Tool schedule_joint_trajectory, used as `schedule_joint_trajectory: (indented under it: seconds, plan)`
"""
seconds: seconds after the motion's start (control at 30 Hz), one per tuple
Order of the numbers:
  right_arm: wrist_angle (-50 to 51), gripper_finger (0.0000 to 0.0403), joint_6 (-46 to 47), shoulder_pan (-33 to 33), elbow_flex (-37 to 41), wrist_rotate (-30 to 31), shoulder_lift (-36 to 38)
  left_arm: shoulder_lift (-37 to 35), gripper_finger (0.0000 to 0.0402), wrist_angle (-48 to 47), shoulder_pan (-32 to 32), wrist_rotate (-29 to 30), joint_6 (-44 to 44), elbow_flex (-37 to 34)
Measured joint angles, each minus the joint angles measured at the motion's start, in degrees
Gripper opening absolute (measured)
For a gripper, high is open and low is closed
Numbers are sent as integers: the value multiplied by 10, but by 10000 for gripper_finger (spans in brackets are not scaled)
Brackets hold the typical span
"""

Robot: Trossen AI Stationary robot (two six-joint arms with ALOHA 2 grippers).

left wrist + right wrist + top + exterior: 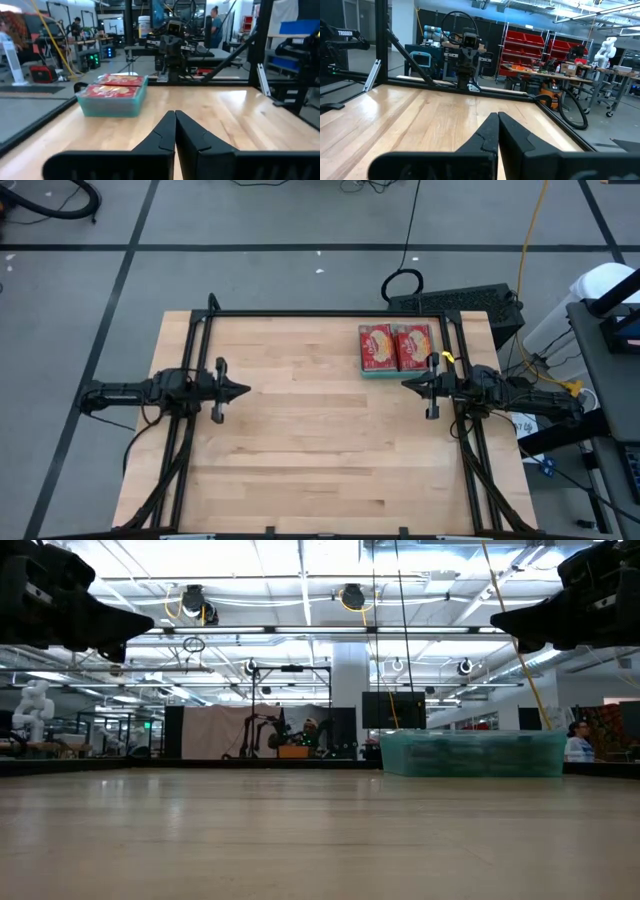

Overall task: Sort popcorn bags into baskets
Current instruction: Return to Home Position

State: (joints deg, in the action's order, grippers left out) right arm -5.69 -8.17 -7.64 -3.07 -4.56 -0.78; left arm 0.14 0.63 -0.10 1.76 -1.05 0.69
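Note:
A teal-green basket (396,370) stands flat on the table near its far right corner, with red popcorn bags (395,345) lying side by side inside, filling it to the rim. In the left wrist view the basket (112,105) shows the bags (114,87) on top; in the low view its wall (470,753) hides them. My left gripper (245,390) hovers shut above the table's left side, pointing right. My right gripper (405,386) hovers shut just near of the basket, pointing left. Both hold nothing.
A black frame rail (330,313) runs along the table's far edge, with struts down both sides. The wooden table top (320,450) lies bare between the two grippers and toward the near edge. Cables and equipment sit beyond the far right corner.

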Motion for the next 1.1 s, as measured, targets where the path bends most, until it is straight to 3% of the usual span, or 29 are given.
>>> schedule_joint_trajectory:
  seconds: [0.27, 1.1]
  plan:
    - [0, 0, 0, 0, 0, 0, 0, 0, 34, 1, 1, 2, -14, 0]
    - [0, 0, 0, 0, 0, 0, 0, 0, 37, 1, 1, 3, -15, 0]
